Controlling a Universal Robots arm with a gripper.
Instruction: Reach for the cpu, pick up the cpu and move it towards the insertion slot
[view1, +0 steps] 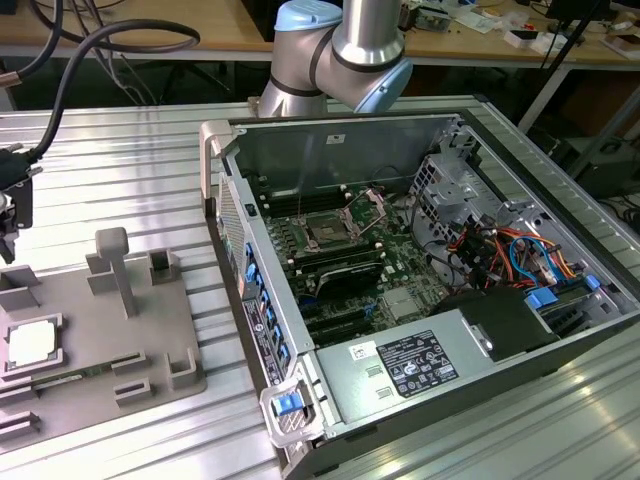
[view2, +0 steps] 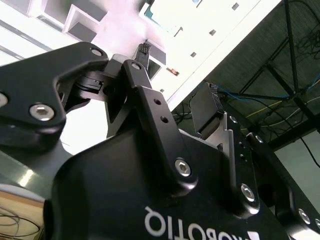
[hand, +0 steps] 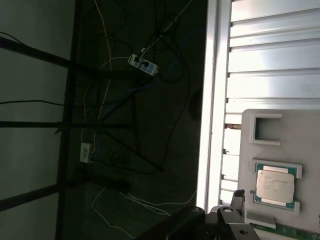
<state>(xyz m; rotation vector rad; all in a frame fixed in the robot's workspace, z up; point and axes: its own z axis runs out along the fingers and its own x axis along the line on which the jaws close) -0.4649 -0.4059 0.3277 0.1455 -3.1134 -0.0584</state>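
Although the pincer hangs near the chip, nothing is gripped yet, so I judge the task to stand at its first step. Biggest of all is the ribbed aluminium worktop (view1: 130, 160), which carries an open grey metal computer case (view1: 340, 150) lying on its side, spreading from the centre of the exterior view out toward 4 o'clock. At 12 o'clock rises the silver and pale-blue robot arm (view1: 345, 40), and a black wrist end (view1: 12, 205) shows at the 9 o'clock edge. That end is above the flat grey plastic tray (view1: 100, 320), which sits at 8 o'clock, apart from the case. The black two-fingered pincer (view2: 175, 80) is seen close up in the second wrist view, its fingertips (view2: 207, 110) standing apart with the worktop's bright edge and the dark floor showing between them. I take it to be spread wide and holding nothing. The insertion slot (view1: 326, 232), a dark square socket with a brownish centre inside a silver frame, sits within the case at about the centre of the exterior view and looks unoccupied. The cpu (view1: 30, 342), a thin flat square chip with a pale silvery top, lies seated in a pocket of the tray at 8 o'clock, well apart from the slot. In the first wrist view the cpu (hand: 274, 186) lies flat, near the pincer's dark edge. Reaching is partly done; grasping, lifting and carrying toward the slot are all left.
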